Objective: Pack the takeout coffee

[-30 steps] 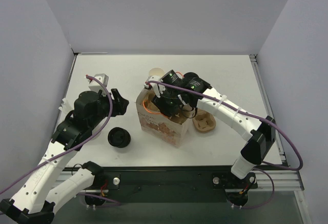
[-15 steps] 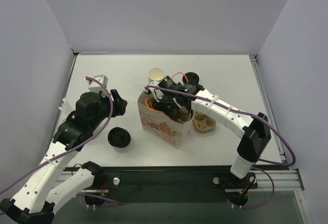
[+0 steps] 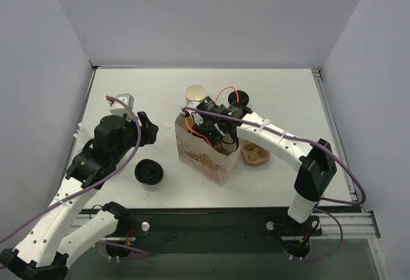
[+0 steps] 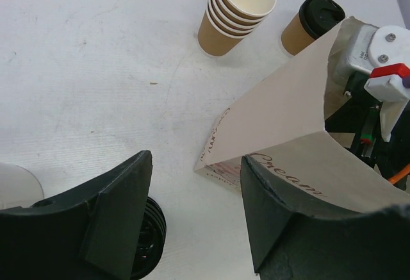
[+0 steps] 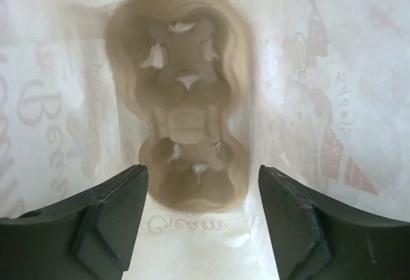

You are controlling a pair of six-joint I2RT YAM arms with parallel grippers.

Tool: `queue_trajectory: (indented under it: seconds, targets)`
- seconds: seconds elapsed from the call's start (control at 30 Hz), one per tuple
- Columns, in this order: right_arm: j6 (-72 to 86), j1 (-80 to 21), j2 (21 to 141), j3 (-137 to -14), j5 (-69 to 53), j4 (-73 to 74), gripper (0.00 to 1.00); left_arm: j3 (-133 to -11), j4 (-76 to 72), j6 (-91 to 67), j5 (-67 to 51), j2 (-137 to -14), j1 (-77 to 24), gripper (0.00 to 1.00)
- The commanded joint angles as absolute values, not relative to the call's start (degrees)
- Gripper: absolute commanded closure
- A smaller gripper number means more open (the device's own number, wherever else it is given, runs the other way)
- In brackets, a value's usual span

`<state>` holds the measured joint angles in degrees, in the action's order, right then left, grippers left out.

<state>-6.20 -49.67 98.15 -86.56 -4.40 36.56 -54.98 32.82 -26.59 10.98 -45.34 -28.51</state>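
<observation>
Hovering inside paper bag [image 3: 202, 159] over pulp carrier [image 5: 182, 126], R tool [image 5: 202, 187] spread & empty; L tool [image 4: 195, 187] spread too.

The right gripper [image 5: 202, 198] occupies the mouth of the paper bag [image 3: 204, 157], whose floor a pulp carrier [image 5: 186, 100] covers. Around the bag, a stack of cups [image 3: 195, 93] stands at 12 o'clock, a second carrier [image 3: 255, 154] at 3, black lids [image 3: 148, 172] at 8; bare surface [image 3: 234, 193] lies open at 5 o'clock.

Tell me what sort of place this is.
Likely a robot test cell, staged for takeout packing: bare walls around a white table, two bolted arms, a paper bag and stacked cups.
</observation>
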Motion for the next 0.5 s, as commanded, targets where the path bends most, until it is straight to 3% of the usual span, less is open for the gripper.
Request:
queue_trajectory:
  seconds: [0.0,0.47]
  targets:
    - [-5.10,-50.10,95.45,-87.27,-1.58,37.00,0.28,-56.25,30.41,-26.37,11.87,-44.56,-28.48,0.33]
    - [2.63,-49.48,87.37,-95.01,-1.05,38.76,0.30,-63.89,28.04,-20.84,7.04,-50.27,-28.39,0.29]
